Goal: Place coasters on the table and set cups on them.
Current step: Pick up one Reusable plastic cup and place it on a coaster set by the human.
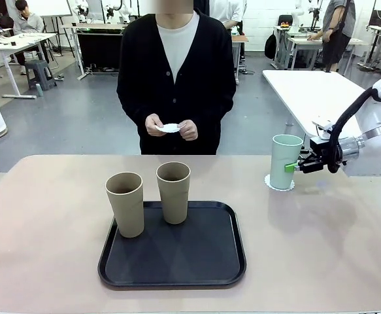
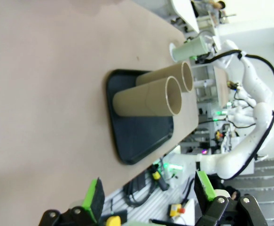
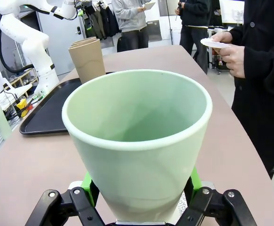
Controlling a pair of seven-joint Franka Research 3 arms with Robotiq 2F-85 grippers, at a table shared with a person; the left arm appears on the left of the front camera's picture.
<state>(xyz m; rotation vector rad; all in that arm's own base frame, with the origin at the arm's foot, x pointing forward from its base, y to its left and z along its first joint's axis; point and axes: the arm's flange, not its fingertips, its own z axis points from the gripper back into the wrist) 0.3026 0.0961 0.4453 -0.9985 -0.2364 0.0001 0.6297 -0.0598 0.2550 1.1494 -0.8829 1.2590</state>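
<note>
Right gripper (image 1: pixel 293 167) is clamped on the pale mint-green matte tumbler (image 1: pixel 285 156), which stands on a white scalloped coaster (image 1: pixel 269 181) at the far right of the beige table (image 1: pixel 46 222). This placing looks finished; next the jaws should part and back off without tipping it.

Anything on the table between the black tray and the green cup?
Nothing. In the front view the table is bare between the tray and the green cup.
</note>
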